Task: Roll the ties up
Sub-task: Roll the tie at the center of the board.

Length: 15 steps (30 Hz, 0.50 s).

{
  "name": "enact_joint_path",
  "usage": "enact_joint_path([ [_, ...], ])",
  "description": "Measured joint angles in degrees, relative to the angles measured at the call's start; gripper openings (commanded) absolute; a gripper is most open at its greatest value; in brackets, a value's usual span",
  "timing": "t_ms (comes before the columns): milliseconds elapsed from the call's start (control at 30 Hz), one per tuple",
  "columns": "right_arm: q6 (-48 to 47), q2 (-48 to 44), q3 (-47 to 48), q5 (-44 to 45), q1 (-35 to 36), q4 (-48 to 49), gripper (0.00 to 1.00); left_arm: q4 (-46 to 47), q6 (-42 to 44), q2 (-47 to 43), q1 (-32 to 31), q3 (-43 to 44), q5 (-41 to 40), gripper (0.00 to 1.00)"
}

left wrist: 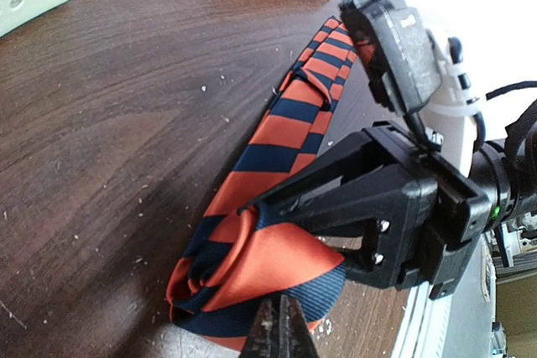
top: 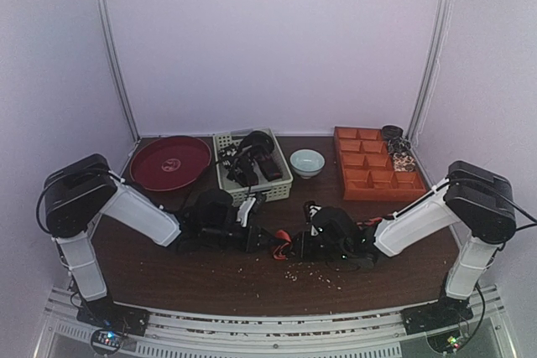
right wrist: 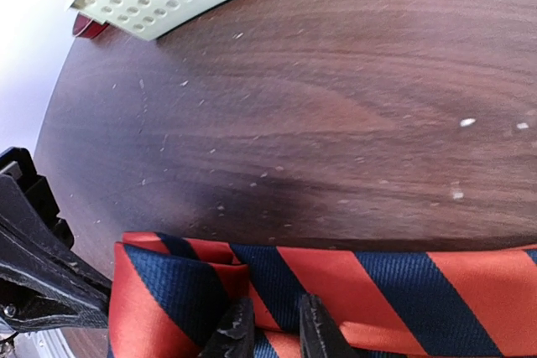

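Observation:
The orange-red and navy striped tie [top: 283,241] lies on the dark wooden table between my two grippers. In the left wrist view its near end is wound into a loose roll [left wrist: 252,270] and the rest runs away flat. My left gripper [left wrist: 281,333] has its fingers pressed together on the roll's lower edge. My right gripper [left wrist: 252,207] reaches in from the right, its tips closed on the roll's top fold. In the right wrist view its fingers [right wrist: 237,334] stand narrowly apart over the striped tie [right wrist: 336,287]. Dark ties [top: 249,161] lie in the basket.
A pale green perforated basket [top: 285,180] stands behind the grippers, with a red plate [top: 170,163] to its left and a pale bowl [top: 307,162] to its right. An orange compartment tray [top: 373,175] is at the back right, with small dark and speckled rolls [top: 401,159] at its edge. Crumbs dot the table.

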Motion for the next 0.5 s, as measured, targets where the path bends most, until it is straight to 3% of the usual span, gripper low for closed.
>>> enact_joint_path([
  [500,-0.92,-11.98,-3.06,3.54,-0.42,-2.45,0.43,-2.29,1.05,1.97,-0.57,3.43,-0.02,0.0],
])
